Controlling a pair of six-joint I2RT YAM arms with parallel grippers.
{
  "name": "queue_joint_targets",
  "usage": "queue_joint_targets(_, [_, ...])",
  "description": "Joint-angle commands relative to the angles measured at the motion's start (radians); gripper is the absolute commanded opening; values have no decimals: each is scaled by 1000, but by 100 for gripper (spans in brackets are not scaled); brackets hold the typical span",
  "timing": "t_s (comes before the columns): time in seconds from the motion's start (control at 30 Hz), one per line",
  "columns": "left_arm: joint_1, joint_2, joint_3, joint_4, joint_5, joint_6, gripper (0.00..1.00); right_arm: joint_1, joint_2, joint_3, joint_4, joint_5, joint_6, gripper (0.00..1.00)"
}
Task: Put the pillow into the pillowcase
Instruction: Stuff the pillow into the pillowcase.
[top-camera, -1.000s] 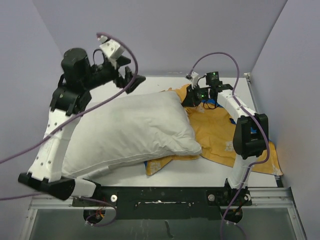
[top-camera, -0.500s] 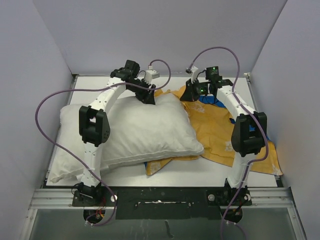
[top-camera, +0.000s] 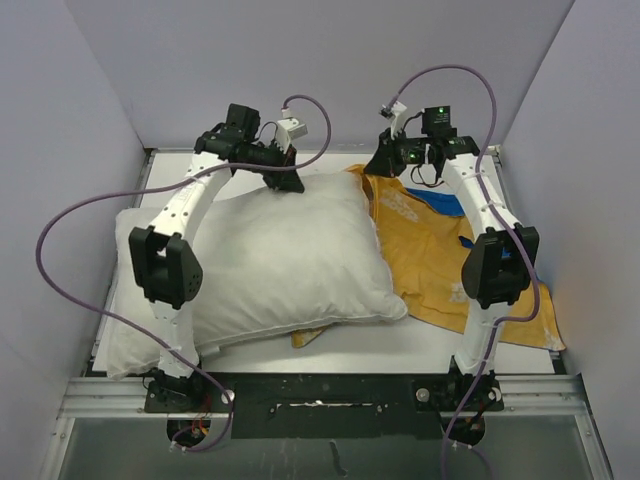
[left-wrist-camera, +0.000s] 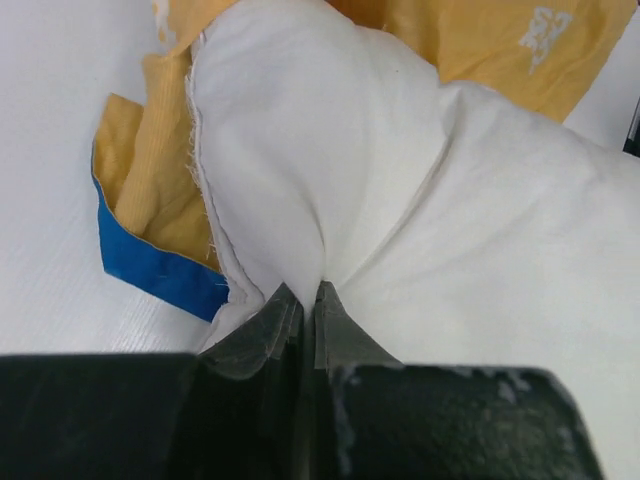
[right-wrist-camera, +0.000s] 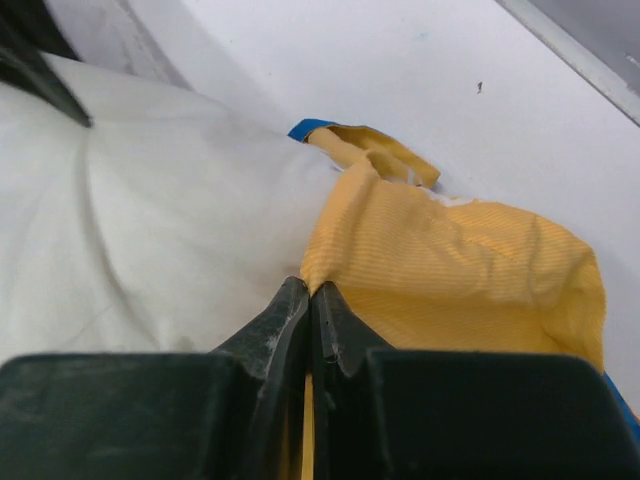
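The plump white pillow (top-camera: 270, 260) lies across the left and middle of the table. Its right end rests on the pillowcase (top-camera: 430, 260), which lies mustard side up with a little blue showing at the back. At the pillow's far edge my left gripper (top-camera: 290, 183) is shut on a pinch of white pillow (left-wrist-camera: 400, 180) fabric, which puckers at the closed tips of that gripper (left-wrist-camera: 305, 292). My right gripper (top-camera: 378, 168) is shut on the pillowcase's far left edge. In the right wrist view the yellow pillowcase (right-wrist-camera: 450, 270) bunches at that gripper's tips (right-wrist-camera: 312, 288), right beside the pillow (right-wrist-camera: 150, 230).
Grey walls close in the white table (top-camera: 420, 345) on the left, back and right. A metal rail (top-camera: 320, 400) with both arm bases runs along the near edge. Purple cables (top-camera: 80, 215) loop from both arms. The pillowcase's blue hem (left-wrist-camera: 150, 265) pokes out beside the pillow.
The left arm swung in from the left, came down on the pillow's far edge and shut on its fabric. The right gripper lifted the pillowcase edge slightly toward the back.
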Motion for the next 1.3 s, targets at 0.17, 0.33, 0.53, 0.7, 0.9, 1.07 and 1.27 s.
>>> queue_joint_targets(0.17, [-42,-360,-33,153,100,141,0,-1,-85,47,80,-58,97,0])
queue_joint_targets(0.33, [-92,-295,36,-5,92,303,0,34,-81,74,94,-51,104,0])
queue_joint_targets(0.53, [-75,-324,-64,-50,224,339,0,-32,-78,87,163,95,187,0])
queue_joint_targets(0.7, [-81,-361,-199,12,253,331,0,-89,-64,93,225,57,205,0])
queue_joint_targets(0.9, [-117,-286,-179,-12,244,337,0,-89,-60,143,280,-41,210,0])
queue_joint_targets(1.07, [-149,-212,-115,-29,294,322,0,-68,-58,183,268,-27,177,0])
queue_joint_targets(1.27, [-194,-148,-51,-92,230,342,0,1,-36,243,212,-24,121,0])
